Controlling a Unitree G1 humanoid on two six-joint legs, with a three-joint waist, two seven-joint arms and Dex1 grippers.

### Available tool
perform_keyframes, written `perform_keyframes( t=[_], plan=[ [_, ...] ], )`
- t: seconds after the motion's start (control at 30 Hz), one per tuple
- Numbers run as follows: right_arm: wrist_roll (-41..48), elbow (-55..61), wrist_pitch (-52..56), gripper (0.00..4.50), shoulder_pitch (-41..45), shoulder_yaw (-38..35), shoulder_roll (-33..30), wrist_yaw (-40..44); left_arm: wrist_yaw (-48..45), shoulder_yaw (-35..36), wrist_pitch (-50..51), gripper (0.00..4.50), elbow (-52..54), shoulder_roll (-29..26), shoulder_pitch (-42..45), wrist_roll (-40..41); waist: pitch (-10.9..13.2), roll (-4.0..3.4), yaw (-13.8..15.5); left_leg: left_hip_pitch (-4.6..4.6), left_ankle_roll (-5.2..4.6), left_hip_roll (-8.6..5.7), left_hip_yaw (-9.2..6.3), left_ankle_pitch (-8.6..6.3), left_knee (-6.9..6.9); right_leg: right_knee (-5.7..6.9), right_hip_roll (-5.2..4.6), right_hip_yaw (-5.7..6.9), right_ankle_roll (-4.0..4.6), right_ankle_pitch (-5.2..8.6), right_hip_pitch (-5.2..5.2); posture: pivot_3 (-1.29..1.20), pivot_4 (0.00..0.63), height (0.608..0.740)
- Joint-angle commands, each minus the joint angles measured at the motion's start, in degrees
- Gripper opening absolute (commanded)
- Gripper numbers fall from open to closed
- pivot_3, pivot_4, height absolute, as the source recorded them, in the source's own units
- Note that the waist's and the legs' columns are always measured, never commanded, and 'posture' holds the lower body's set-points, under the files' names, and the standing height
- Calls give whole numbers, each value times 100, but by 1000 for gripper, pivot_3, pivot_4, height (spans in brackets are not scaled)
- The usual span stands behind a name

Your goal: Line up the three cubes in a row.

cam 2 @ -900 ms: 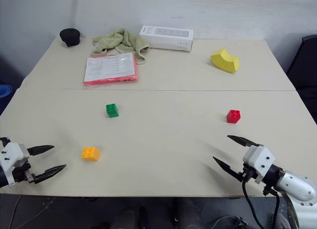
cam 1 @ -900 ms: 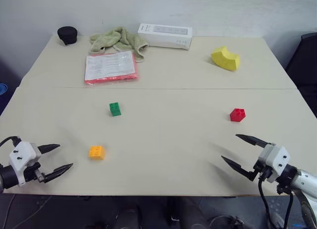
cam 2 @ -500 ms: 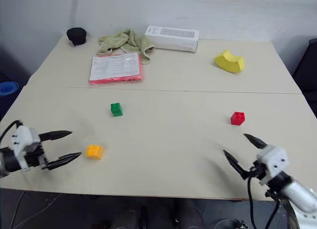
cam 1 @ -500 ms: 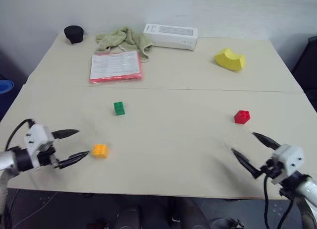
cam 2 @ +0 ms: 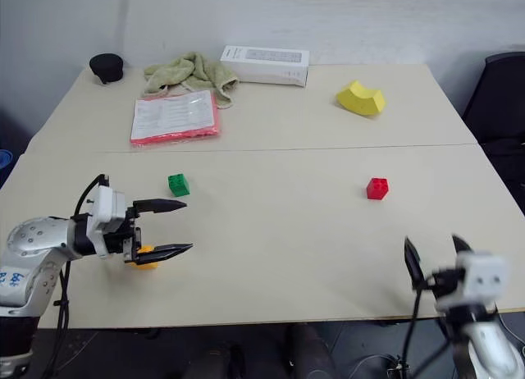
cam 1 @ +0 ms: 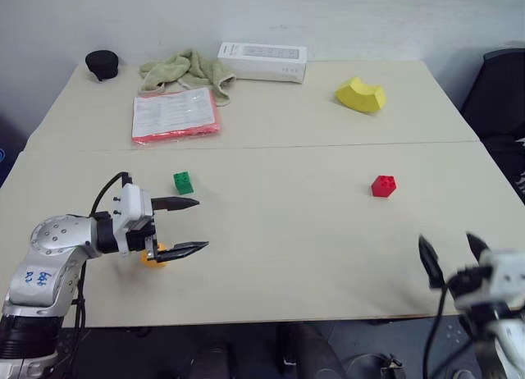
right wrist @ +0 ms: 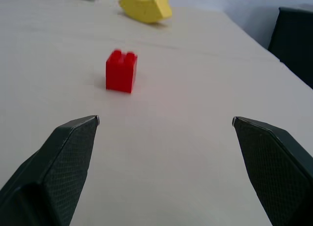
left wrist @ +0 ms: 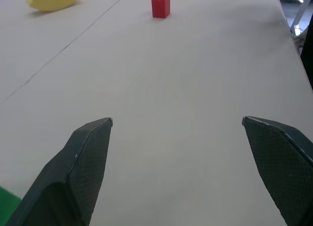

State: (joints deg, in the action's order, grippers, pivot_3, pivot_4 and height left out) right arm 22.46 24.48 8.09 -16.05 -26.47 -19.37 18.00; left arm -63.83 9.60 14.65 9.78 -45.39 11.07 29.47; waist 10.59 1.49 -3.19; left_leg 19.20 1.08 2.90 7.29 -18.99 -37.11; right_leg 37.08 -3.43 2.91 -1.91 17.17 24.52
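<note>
Three cubes lie apart on the beige table (cam 1: 279, 256). The green cube (cam 1: 183, 183) is left of centre, the red cube (cam 1: 383, 185) is to the right, and the orange-yellow cube (cam 1: 152, 257) sits near the front left. My left gripper (cam 1: 201, 224) hangs open just over the orange-yellow cube, its fingers reaching past it toward the table's middle, and the green cube is just behind it. My right gripper (cam 1: 447, 241) stands open at the front right edge, pointing at the red cube (right wrist: 121, 71) well ahead of it. Nothing is held.
A curved yellow block (cam 1: 359, 94) lies at the back right. A white box (cam 1: 262, 61), a green towel (cam 1: 184, 67), a pink-edged document sleeve (cam 1: 175, 114) and a black round object (cam 1: 102, 63) sit at the back left. A black chair (cam 1: 496, 92) stands beside the table's right edge.
My left gripper has swung in from the front left edge over the orange-yellow cube. My right gripper has drawn back to the front right edge. The view has shifted; the cubes lie as before.
</note>
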Motion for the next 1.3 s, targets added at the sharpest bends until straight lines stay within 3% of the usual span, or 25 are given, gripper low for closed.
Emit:
perform_keyframes(
  t=[0.03,0.23,0.47,0.57,0.8,0.87,0.97,1.03,1.2,1.3],
  plan=[
    [114,-70,844,4500,680,114,-361,-254,73,-61,117,4473,61,109,162,96,-2,-3,26,-4,5,1,-9,2,2,-1,6,4,2,3,6,0,150,740],
    [-183,-1798,1465,4500,2731,667,-711,-272,119,-331,55,4473,217,365,344,-48,0,1,53,11,-7,-6,-15,6,-18,-7,3,7,-5,1,7,0,150,740],
    [-451,-2918,1605,4500,3675,1098,-699,-233,257,-329,69,4473,355,447,277,-51,0,1,74,18,-12,-5,-14,10,-15,-11,0,9,-7,1,12,0,150,740],
    [-515,-2910,1714,3898,3761,1142,-616,-408,315,-266,42,4500,421,432,174,-57,0,1,77,18,-15,-6,-13,10,-18,-11,-3,9,-9,-1,11,0,150,740],
    [-35,-2321,2177,1522,3619,1057,-466,-85,385,-155,-7,4500,368,356,94,-93,0,1,81,18,-13,-4,-14,11,-16,-9,-3,9,-9,-1,11,0,150,740],
    [203,-2156,1818,1504,3675,1263,-548,724,396,-155,-10,4500,353,346,107,-103,0,1,78,18,-14,-4,-14,11,-15,-10,-2,9,-10,-1,11,0,150,740],
    [441,-1631,996,1504,3765,2243,-1231,3369,380,-140,105,4500,392,315,110,-20,3,-4,55,17,-17,-3,-12,9,-13,-12,1,10,-11,-2,12,0,150,740],
    [182,-1749,560,1504,3897,2801,-1700,4435,328,-160,155,4500,402,294,108,15,4,-6,51,15,-32,-1,-13,0,-9,-16,5,13,-11,-2,10,0,150,740],
    [-246,-2697,-521,1504,3995,3651,-2172,6208,289,-167,132,4500,314,309,118,-35,3,3,148,15,-30,-2,-20,0,-20,-23,0,27,-12,-2,1,0,150,740],
    [-367,-3428,-983,1504,4119,3740,-2055,6550,332,-145,159,4500,361,315,89,-32,4,4,168,23,-29,-5,-19,0,-32,-22,-7,29,-13,-3,2,0,150,740]
  ],
)
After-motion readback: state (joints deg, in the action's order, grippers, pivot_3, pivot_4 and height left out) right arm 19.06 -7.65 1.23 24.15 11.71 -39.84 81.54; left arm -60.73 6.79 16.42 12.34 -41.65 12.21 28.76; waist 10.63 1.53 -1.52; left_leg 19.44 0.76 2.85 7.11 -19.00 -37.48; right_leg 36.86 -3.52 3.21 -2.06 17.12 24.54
